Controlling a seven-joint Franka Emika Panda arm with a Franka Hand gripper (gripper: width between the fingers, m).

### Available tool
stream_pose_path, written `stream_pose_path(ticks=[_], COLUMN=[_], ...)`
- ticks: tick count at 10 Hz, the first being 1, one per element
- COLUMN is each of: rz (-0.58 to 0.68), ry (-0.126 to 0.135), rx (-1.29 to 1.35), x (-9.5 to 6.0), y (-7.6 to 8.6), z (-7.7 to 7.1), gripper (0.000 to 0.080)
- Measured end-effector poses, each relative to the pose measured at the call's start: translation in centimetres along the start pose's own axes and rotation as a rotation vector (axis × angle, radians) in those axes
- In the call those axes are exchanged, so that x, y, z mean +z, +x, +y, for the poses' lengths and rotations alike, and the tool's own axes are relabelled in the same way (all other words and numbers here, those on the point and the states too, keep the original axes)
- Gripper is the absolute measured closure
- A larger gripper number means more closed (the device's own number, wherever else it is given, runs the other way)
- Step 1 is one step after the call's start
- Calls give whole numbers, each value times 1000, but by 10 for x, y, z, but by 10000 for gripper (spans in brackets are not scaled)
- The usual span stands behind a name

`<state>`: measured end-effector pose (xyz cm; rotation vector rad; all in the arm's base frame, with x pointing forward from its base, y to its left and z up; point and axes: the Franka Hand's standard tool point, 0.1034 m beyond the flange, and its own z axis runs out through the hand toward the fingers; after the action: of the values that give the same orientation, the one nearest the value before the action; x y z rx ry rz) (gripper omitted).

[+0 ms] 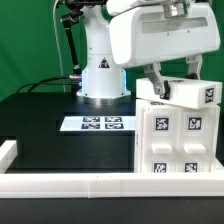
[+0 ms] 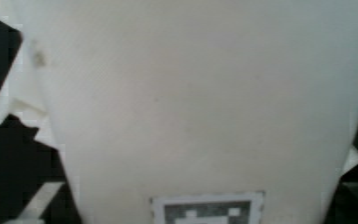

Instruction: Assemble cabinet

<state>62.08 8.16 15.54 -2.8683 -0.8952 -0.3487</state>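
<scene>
White plastic cabinet (image 1: 178,135) stood on black surface (image 1: 50,120) at exterior view's right. Claw (image 1: 170,82) sat at its top panel, probably steadying it for joining; grip was mostly open; whether it was moving could not be told.

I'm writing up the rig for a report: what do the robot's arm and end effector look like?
The arm is glossy white with rounded, bulky link housings, rising from a round white base that bears a small blue mark. Black cables run down behind it. The end effector shows silver-grey, slim fingers beneath the white wrist housing. A triangular warning label is visible on the arm itself.
</scene>
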Motion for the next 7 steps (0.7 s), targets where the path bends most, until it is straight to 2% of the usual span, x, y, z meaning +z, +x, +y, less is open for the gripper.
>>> stream_pose_path(ticks=[4,7], rz=[3,47], ry=[-2,-14], rx=[266,558], x=[0,-1], y=[0,-1], z=[1,4], gripper=[242,241])
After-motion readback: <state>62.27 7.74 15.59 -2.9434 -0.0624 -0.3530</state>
